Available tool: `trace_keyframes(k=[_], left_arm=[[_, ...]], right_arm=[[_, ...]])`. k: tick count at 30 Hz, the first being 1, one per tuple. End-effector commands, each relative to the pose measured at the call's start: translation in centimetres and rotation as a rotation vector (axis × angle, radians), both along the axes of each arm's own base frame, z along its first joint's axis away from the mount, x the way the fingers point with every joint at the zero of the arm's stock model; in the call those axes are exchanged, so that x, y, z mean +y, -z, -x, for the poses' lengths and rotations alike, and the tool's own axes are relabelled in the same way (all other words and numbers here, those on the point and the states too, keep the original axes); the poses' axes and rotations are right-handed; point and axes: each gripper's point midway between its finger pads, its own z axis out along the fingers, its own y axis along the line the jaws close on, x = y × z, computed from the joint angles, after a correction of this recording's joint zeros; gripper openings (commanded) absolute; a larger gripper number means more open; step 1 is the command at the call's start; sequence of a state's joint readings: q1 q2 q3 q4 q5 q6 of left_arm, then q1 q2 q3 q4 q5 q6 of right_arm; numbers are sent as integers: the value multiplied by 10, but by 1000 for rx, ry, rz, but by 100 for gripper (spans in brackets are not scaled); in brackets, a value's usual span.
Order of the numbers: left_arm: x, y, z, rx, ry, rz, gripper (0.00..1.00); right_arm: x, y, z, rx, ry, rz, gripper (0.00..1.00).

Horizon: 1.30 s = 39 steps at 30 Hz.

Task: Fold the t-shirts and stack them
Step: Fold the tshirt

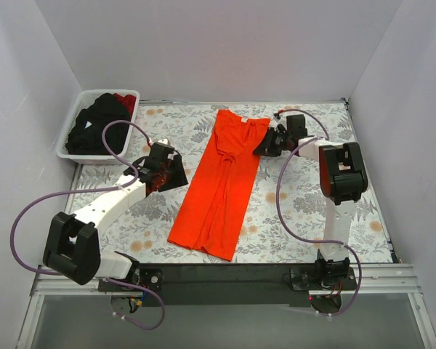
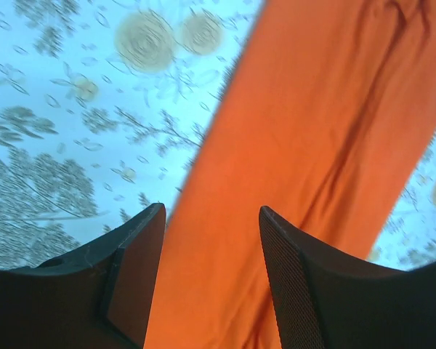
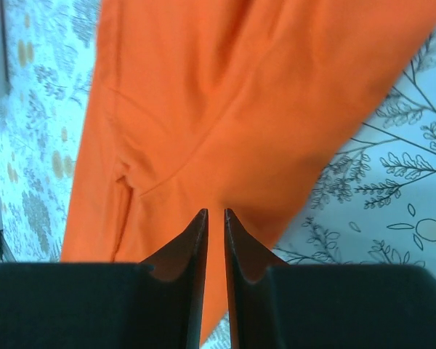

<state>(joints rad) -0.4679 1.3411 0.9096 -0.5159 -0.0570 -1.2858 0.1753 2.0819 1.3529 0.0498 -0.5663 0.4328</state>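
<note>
The orange t-shirt (image 1: 218, 189) lies flat as a long narrow strip down the middle of the table, neck end at the back. My left gripper (image 1: 176, 173) is open at its left edge; in the left wrist view the fingers (image 2: 211, 211) straddle orange cloth (image 2: 312, 131) without touching it. My right gripper (image 1: 264, 145) is at the shirt's upper right edge by the sleeve. In the right wrist view its jaws (image 3: 214, 212) are nearly together over flat orange cloth (image 3: 225, 94), with nothing seen pinched. Black shirts (image 1: 94, 127) and a dark red one (image 1: 125, 102) lie in the basket.
A white plastic basket (image 1: 71, 120) stands at the back left corner of the floral table cover (image 1: 305, 203). White walls close in the left, back and right sides. Purple cables loop off both arms.
</note>
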Motion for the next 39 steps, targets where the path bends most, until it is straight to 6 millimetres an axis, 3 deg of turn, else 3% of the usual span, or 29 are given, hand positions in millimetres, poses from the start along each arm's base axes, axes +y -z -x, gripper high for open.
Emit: trace_keyframes(k=[1, 5, 9, 10, 12, 13, 14, 16, 17, 18, 20, 21, 22, 23, 24, 25, 27, 28, 30, 31, 33, 34, 35, 37, 38, 39], left_arm=[[24, -6, -34, -145, -49, -101, 53], [22, 10, -30, -132, -48, -78, 53], [19, 29, -24, -83, -28, -75, 53], [18, 33, -23, -69, -21, -74, 53], [12, 36, -19, -46, -1, -44, 53], [9, 39, -16, -35, 8, -33, 53], [6, 40, -14, -23, 15, -12, 54], [-1, 44, -7, 10, 38, 24, 55], [-7, 46, -1, 38, 51, 53, 55], [-10, 47, 2, 53, 57, 70, 56], [-15, 50, 15, 98, 78, 105, 57], [-18, 49, 20, 111, 79, 118, 57], [-18, 51, 27, 133, 81, 121, 57], [-19, 50, 31, 141, 84, 122, 58], [-20, 52, 41, 161, 87, 120, 58], [-20, 52, 46, 170, 87, 116, 58], [-19, 57, 61, 208, 92, 100, 59], [-20, 59, 67, 223, 89, 99, 59], [-21, 61, 78, 239, 94, 84, 59], [-19, 63, 86, 259, 82, 84, 59], [-18, 65, 94, 275, 76, 78, 59], [-16, 65, 99, 285, 69, 75, 59], [-15, 65, 102, 290, 57, 75, 59], [-13, 66, 107, 294, 52, 62, 59], [-13, 66, 109, 296, 48, 64, 59], [-12, 67, 112, 301, 48, 54, 59]], right_arm=[[9, 18, -15, 2, -16, -35, 20], [5, 29, -30, 1, -1, -20, 20], [-12, 40, -57, -3, 21, 37, 20], [-17, 51, -62, 19, 32, 62, 20], [-25, 39, -82, -16, 36, 82, 21], [-29, 47, -87, -5, 41, 91, 22], [-29, 32, -100, -34, 41, 91, 22], [-38, 31, -109, -38, 50, 105, 23], [-38, 19, -114, -51, 49, 109, 24], [-40, 16, -113, -54, 44, 117, 25], [-40, -8, -108, -82, 48, 117, 27], [-43, 2, -94, -42, 49, 126, 28], [-45, -24, -87, -76, 59, 132, 30], [-46, -28, -78, -71, 63, 140, 31], [-46, -8, -51, -2, 57, 157, 33], [-49, -30, -42, -34, 69, 166, 34], [-47, -26, -9, 11, 68, 179, 39], [-49, -19, 22, 53, 68, 193, 41], [-43, -15, 57, 86, 53, 206, 43], [-47, -6, 91, 124, 54, 227, 45], [-38, 2, 129, 163, 31, 239, 46], [-36, -6, 144, 144, 29, 242, 48], [-34, 12, 177, 210, 7, 262, 48], [-34, 7, 202, 200, 11, 275, 48], [-34, 23, 232, 245, -14, 295, 48], [-31, 13, 240, 228, 5, 268, 48]])
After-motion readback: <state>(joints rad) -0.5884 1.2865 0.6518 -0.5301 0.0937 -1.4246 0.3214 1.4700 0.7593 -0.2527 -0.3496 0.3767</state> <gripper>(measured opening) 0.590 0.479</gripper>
